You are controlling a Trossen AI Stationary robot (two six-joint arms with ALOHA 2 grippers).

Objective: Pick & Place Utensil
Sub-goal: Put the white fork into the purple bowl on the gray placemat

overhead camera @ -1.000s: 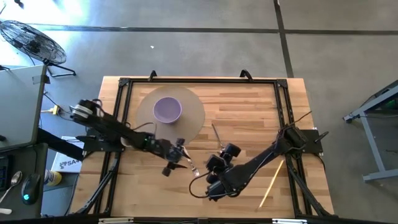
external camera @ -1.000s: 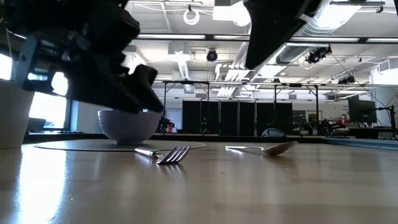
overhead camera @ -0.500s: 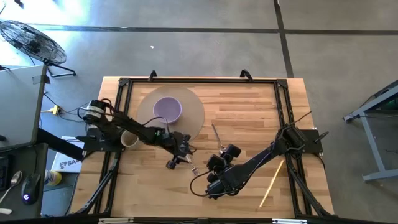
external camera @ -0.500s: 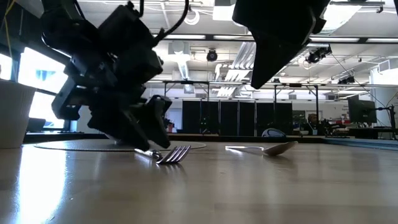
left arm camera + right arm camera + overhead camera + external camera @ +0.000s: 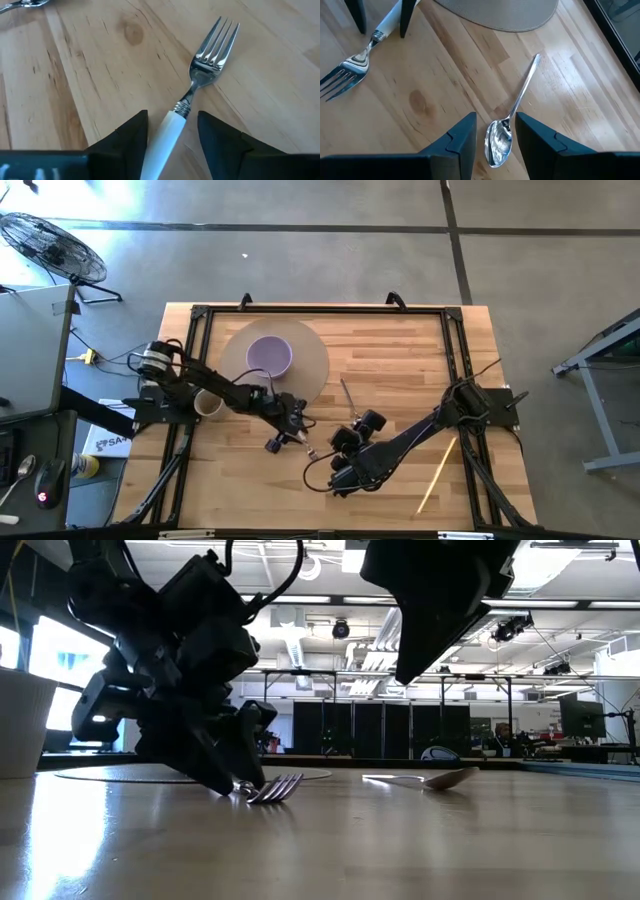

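Left fingers (image 5: 127, 132) apart, straddling the fork's (image 5: 200, 82) white handle.

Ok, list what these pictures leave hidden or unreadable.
- Fork: the handle's end, left wrist view, cut off behind the open left gripper.
- Bowl: low view, blocked by the left arm.
- Spoon: high view, partly under the right gripper.

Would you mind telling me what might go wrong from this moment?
The left gripper straddles the fork's thin white handle, open; closing on the flat-lying handle, the fingers may scrape the table or let it slip. The right gripper, open over the spoon, hovers nearby, so the arms might collide.
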